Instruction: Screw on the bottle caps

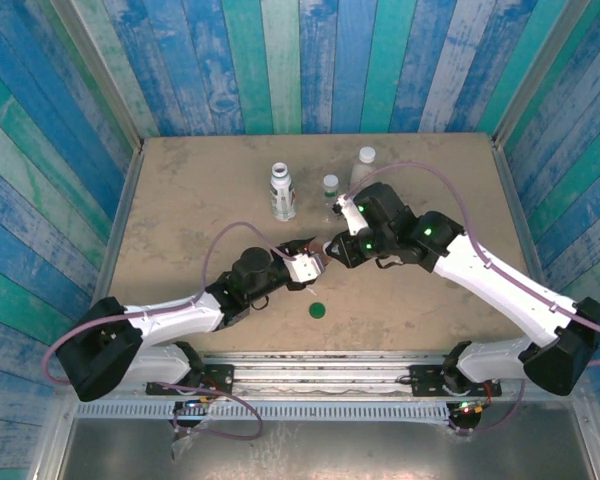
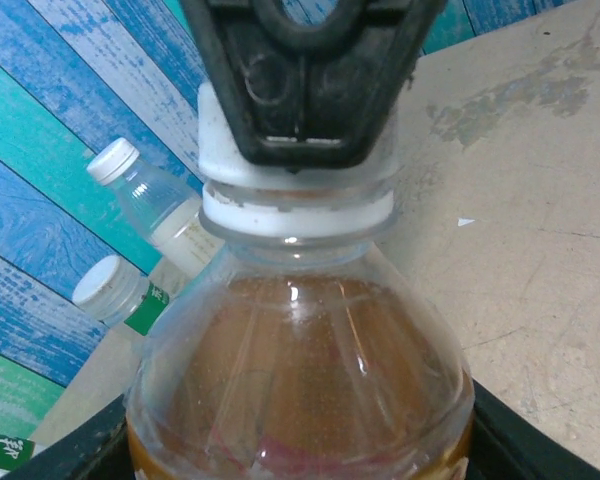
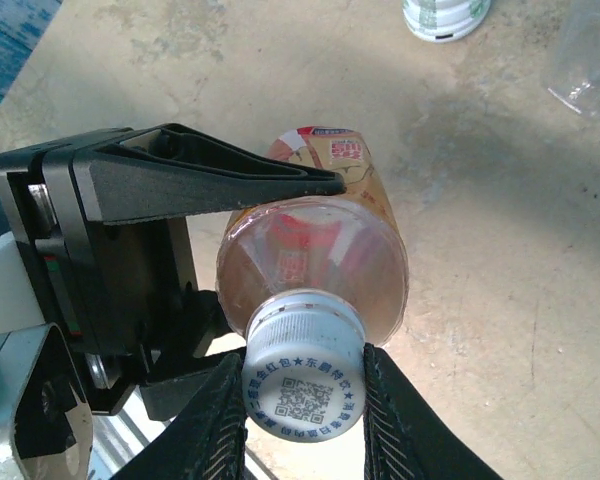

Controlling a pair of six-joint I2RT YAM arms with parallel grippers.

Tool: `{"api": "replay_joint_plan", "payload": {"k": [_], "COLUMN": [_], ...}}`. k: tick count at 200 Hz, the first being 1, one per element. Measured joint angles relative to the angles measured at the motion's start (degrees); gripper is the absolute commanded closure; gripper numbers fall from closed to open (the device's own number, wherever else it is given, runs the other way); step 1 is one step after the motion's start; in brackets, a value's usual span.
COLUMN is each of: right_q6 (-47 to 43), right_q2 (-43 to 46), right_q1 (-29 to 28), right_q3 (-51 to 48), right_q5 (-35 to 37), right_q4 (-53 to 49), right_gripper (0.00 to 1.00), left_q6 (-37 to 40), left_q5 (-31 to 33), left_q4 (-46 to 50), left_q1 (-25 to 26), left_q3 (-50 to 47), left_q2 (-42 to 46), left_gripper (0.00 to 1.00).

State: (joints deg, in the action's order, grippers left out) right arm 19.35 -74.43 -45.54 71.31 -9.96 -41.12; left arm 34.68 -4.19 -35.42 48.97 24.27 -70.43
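Note:
The amber-orange bottle [image 2: 300, 380] is tilted above the table, and my left gripper [image 1: 315, 262] is shut on its body; the black fingers [image 3: 200, 185] run along its side. A white bottle cap [image 3: 305, 385] with a printed code sits on the neck. My right gripper [image 3: 305, 400] is shut on that cap, with a ribbed pad touching each side. In the left wrist view the cap [image 2: 296, 180] sits under the right gripper's black finger [image 2: 300, 90]. A dark green cap [image 1: 317, 310] lies loose on the table, close in front of the arms.
Three other bottles stand at the back: a white-labelled one [image 1: 282, 190], a small clear one [image 1: 330, 187] and a taller clear one [image 1: 363, 165], the clear ones each with a white cap on top and the white-labelled one open. Blue plank walls enclose the table [image 1: 180, 200].

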Motion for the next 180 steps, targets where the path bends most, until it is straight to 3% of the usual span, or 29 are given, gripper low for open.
{"api": "replay_joint_plan", "payload": {"k": [26, 87, 129, 180], "right_q6": [-8.9, -49.7, -68.7, -75.3], "right_q2": [1.2, 3.6, 1.7, 0.5], "right_q1": [0.8, -1.7, -5.4, -6.1], "right_q3": [-0.3, 2.8, 4.1, 5.0], "right_q5": [-0.7, 1.7, 5.0, 5.5], "right_q4": [0.1, -6.7, -9.4, -9.5], "right_gripper": [0.43, 0.37, 0.47, 0.6], "left_q6": [0.0, 0.0, 0.0, 0.0], "left_q5": [-1.1, -6.0, -7.7, -8.0], "left_q4": [0.0, 4.2, 5.5, 6.7], "left_q1": [0.2, 0.3, 0.3, 0.2], "left_q3": [0.0, 0.0, 0.0, 0.1], "left_q2": [0.0, 3.4, 4.0, 4.0], "left_gripper": [0.55, 0.54, 0.54, 0.54]}}
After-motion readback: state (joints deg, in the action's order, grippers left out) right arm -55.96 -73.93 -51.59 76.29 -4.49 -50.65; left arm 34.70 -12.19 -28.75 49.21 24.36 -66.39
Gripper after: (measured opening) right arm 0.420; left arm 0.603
